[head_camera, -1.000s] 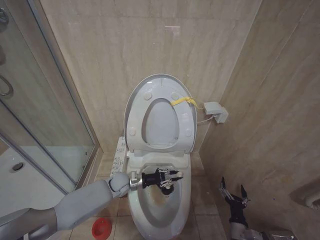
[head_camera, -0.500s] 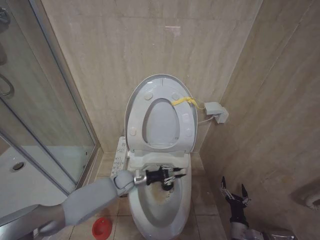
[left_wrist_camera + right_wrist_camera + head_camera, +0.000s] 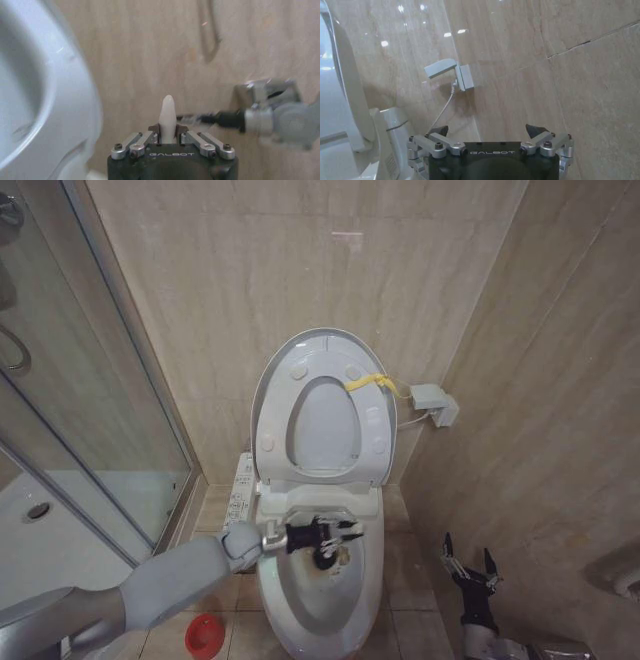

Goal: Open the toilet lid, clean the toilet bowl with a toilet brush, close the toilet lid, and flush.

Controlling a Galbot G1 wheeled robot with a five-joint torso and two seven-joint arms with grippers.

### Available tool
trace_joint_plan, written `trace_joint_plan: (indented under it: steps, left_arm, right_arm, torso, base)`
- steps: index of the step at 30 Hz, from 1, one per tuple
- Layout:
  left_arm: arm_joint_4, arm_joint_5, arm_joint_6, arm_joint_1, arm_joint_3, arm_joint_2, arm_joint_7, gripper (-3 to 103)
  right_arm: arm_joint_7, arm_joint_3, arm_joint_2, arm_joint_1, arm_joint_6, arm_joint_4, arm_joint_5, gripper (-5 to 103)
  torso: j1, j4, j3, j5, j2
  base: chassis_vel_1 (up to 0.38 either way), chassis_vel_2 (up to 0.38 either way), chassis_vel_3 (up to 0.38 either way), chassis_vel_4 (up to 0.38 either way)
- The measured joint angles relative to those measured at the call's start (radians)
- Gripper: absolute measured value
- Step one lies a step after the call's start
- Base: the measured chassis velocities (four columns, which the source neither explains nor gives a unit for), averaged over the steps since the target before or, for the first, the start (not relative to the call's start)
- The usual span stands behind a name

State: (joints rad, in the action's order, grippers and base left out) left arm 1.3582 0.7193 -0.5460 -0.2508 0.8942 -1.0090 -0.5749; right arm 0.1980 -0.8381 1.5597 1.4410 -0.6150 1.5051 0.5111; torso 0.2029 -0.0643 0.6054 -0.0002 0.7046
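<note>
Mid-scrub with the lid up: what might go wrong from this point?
The left claw grips the brush near the handle's top end, so it may pivot or slip under scrubbing force. The claw itself hangs over the bowl, close to the rim, and may knock it. The lid stands raised right behind the arm; a backward swing might bump it.

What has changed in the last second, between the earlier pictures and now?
The left gripper, shut on the toilet brush, shifted slightly toward the back of the toilet bowl. The toilet lid stays up, and the right gripper stays open beside the toilet.
</note>
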Motion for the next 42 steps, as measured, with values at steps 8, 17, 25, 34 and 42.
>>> trace_joint_plan:
  steps: [8,17,25,34,42]
  left_arm:
    - [-0.083,-0.047,-0.013,0.024,0.041,0.034,-0.169,20]
    - [-0.041,-0.028,-0.002,0.048,-0.001,0.009,-0.200,20]
    - [-0.077,-0.051,-0.016,0.007,-0.012,0.039,-0.194,20]
    - [-0.058,-0.051,-0.014,0.004,-0.025,0.042,-0.174,20]
    - [-0.096,-0.074,-0.027,-0.041,-0.062,0.051,-0.163,20]
  right_arm:
    - [0.002,-0.008,-0.004,0.005,0.000,0.007,0.016,100]
    - [0.030,0.004,0.000,0.045,-0.009,0.095,0.038,100]
    - [0.072,0.113,0.006,0.121,-0.008,0.272,0.108,100]
    - [0.176,0.178,0.002,0.122,-0.022,0.219,0.111,100]
    - [0.341,0.214,-0.006,0.161,-0.024,0.397,0.215,100]
  torso:
    - [0.000,0.0008,0.000,0.0007,0.000]
    - [0.000,-0.0016,0.000,-0.0021,0.000]
    - [0.000,-0.0007,0.000,-0.0024,0.000]
    - [0.000,0.0000,0.000,0.0001,0.000]
    - [0.000,-0.0002,0.000,0.0001,0.000]
  base:
    - [0.000,0.000,0.000,0.000]
    - [0.000,0.000,0.000,0.000]
    - [-0.026,-0.043,-0.023,-0.016]
    - [0.000,0.000,0.000,0.000]
    - [0.000,0.000,0.000,0.000]
